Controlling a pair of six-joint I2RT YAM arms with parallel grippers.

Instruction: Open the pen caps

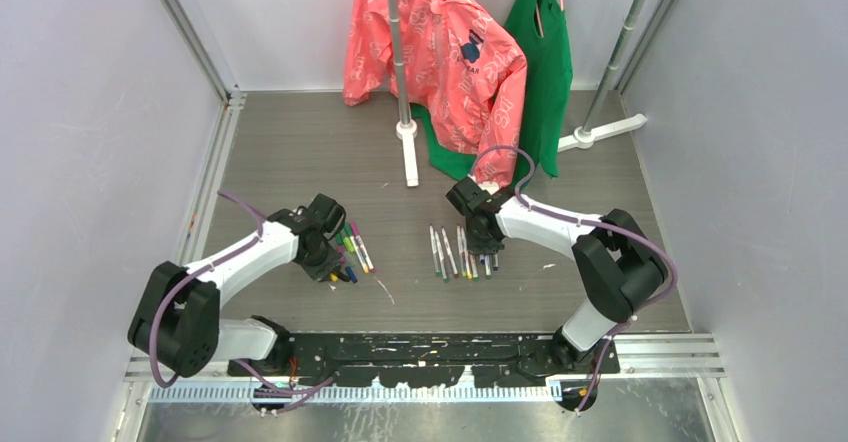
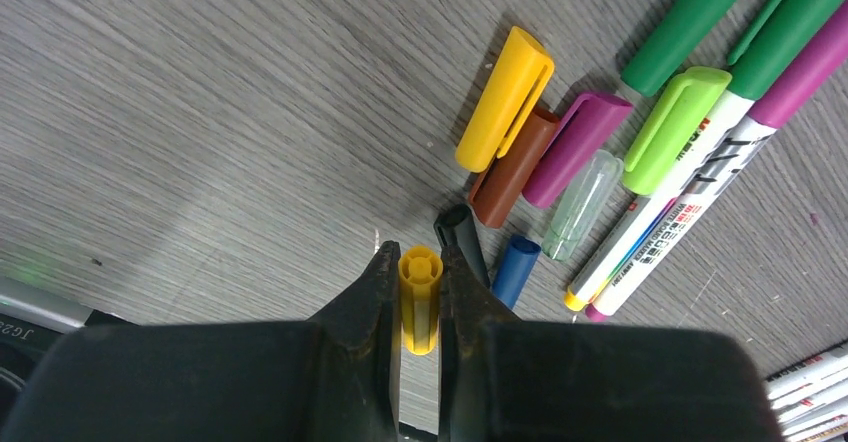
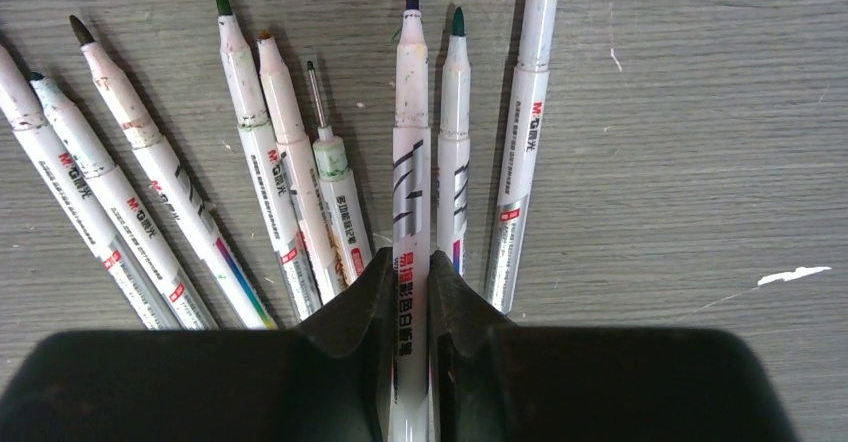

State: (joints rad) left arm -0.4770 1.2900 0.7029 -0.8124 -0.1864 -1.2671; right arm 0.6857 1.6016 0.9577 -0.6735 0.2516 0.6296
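The left end effector is clamped on a yellow cap, its long axis pointing straight ahead, with loose caps just beyond. The right end effector grips a black-tipped pen, tip pointing away. The capped pens lie nearer the left arm, on the surface.

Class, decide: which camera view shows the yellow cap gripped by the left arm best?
Left wrist view: the yellow cap sits close up, clamped in the left gripper, open end visible. The top external view leaves it too small to pick out; the right wrist view shows only uncapped pens.
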